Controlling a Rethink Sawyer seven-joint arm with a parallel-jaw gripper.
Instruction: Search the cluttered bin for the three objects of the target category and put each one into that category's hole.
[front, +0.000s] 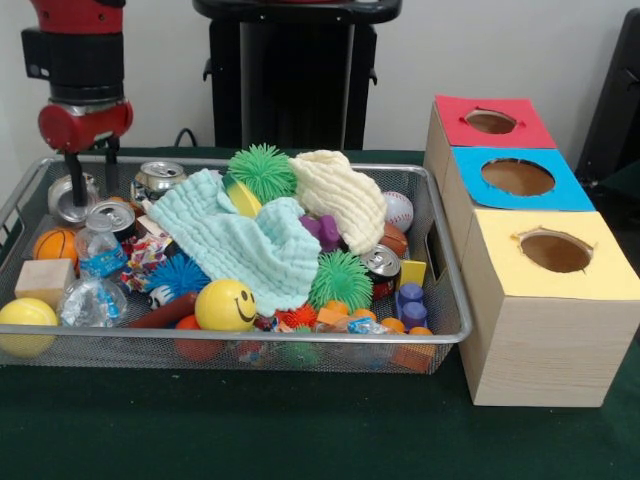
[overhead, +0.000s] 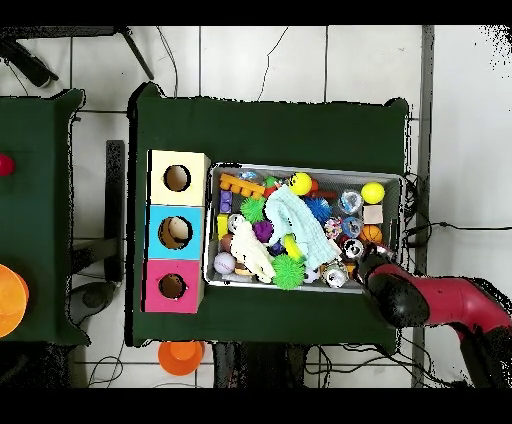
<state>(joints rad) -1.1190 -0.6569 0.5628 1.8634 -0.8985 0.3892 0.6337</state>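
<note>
While the red and black arm (front: 82, 75) hung over one end of the bin (front: 448, 330), its gripper (front: 90, 172) reached down among the clutter there, and its two dark fingers (front: 74, 166) stood slightly apart with nothing between them, just above a silver can (front: 70, 196) lying on its side. That wire-mesh bin sat near the middle of the green-covered table (front: 300, 430), its long side running along the table's edge nearest the front camera. Beside its other end, at the table's side edge, stood three wooden boxes in a row, topped red (front: 492, 121), blue (front: 518, 178) and yellow (front: 555, 252), each with a round hole. Across the heap lay a pale green cloth (front: 235, 245) and a cream cloth (front: 340, 195), with spiky green balls (front: 263, 170) around them. A yellow smiley ball (front: 225, 305) rested near the front rim, an orange basketball (front: 55, 244) and a wooden block (front: 43, 280) near the arm's end.
</note>
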